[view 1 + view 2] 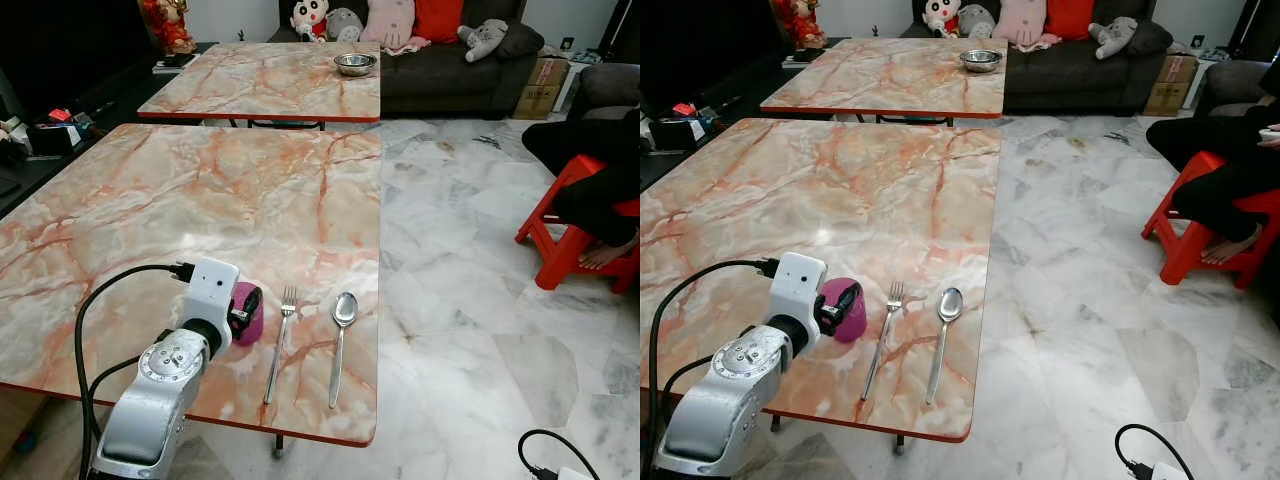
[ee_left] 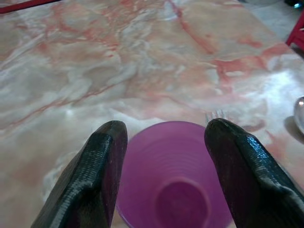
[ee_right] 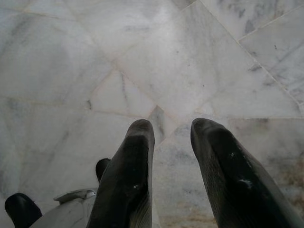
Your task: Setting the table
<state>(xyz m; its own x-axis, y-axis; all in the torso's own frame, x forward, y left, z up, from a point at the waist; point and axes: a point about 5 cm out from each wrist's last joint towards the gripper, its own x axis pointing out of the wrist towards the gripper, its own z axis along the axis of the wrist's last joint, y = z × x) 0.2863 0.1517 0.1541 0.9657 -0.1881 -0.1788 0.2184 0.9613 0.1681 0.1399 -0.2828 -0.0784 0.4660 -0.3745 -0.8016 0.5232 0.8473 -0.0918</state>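
Left wrist view: left gripper (image 2: 164, 142) spread wide around purple cup (image 2: 173, 175), near table edge (image 1: 300, 432) beside fork (image 1: 280, 345).

white marble floor (image 1: 470, 260), dark sofa (image 1: 450, 70), red stool (image 1: 565, 235).

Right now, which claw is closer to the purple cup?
Left. The left claw straddles the purple cup on the table, a finger on each side. The right claw hangs over the floor, away from it.
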